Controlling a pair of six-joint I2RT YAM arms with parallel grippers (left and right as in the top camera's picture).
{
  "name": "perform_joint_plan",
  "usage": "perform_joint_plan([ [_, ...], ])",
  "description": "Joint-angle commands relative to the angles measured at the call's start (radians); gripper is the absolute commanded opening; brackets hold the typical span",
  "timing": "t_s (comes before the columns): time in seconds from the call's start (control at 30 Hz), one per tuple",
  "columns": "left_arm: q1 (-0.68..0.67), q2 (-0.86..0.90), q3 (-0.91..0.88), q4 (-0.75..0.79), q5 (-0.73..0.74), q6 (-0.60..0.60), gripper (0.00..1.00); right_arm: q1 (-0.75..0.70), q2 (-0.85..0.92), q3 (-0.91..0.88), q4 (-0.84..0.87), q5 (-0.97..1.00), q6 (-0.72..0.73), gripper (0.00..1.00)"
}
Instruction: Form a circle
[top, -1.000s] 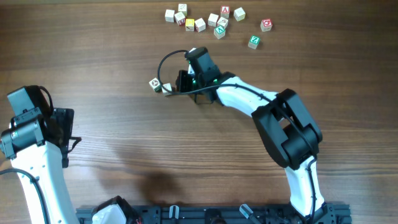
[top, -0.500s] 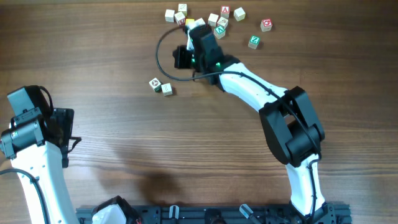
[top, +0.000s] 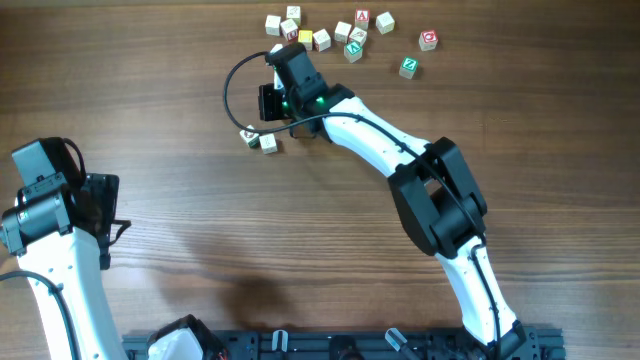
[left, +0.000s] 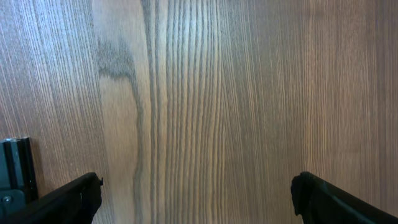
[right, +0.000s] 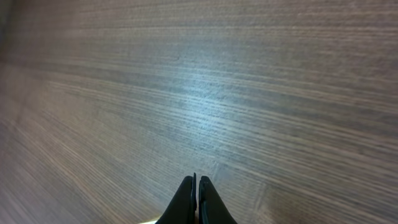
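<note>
Pale and wooden, two tiny letter cubes (top: 259, 139) sit touching, near my right gripper (right: 196, 186), clenched on nothing; my left gripper (left: 196, 180) hangs released above the brown wooden table (left: 217, 74).

Worktop (top: 150, 80): mid-brown wood, fine straight grain, darker streaks; pale sheen in right wrist view.
Circle cubes (top: 267, 144): pale wood; green print on one side face, other too small to tell.
Loose cubes (top: 343, 32): pale wood, red or green printed faces.
Yellow-faced cube (top: 305, 37): solid yellow top.
Right arm (top: 375, 150): white links, black joints, green light at wrist.
Left arm (top: 50, 270): white link, black wrist.
Cable (top: 228, 95): black loop.
Right gripper (right: 196, 199), left gripper (left: 196, 193): black fingers.
</note>
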Motion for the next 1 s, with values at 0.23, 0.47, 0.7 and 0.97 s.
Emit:
perform_joint_plan([
  [0.23, 0.006, 0.005, 0.0, 0.0, 0.004, -0.016, 1.0, 0.027, 0.036, 0.029, -0.053, -0.016, -0.013, 0.05],
  [0.47, 0.006, 0.005, 0.0, 0.0, 0.004, -0.016, 1.0, 0.044, 0.036, 0.029, -0.085, -0.016, -0.002, 0.05],
  [0.7, 0.006, 0.005, 0.0, 0.0, 0.004, -0.016, 1.0, 0.045, 0.056, 0.029, -0.071, -0.016, 0.001, 0.05],
  [0.97, 0.006, 0.005, 0.0, 0.0, 0.004, -0.016, 1.0, 0.047, 0.058, 0.029, -0.064, -0.036, -0.002, 0.05],
])
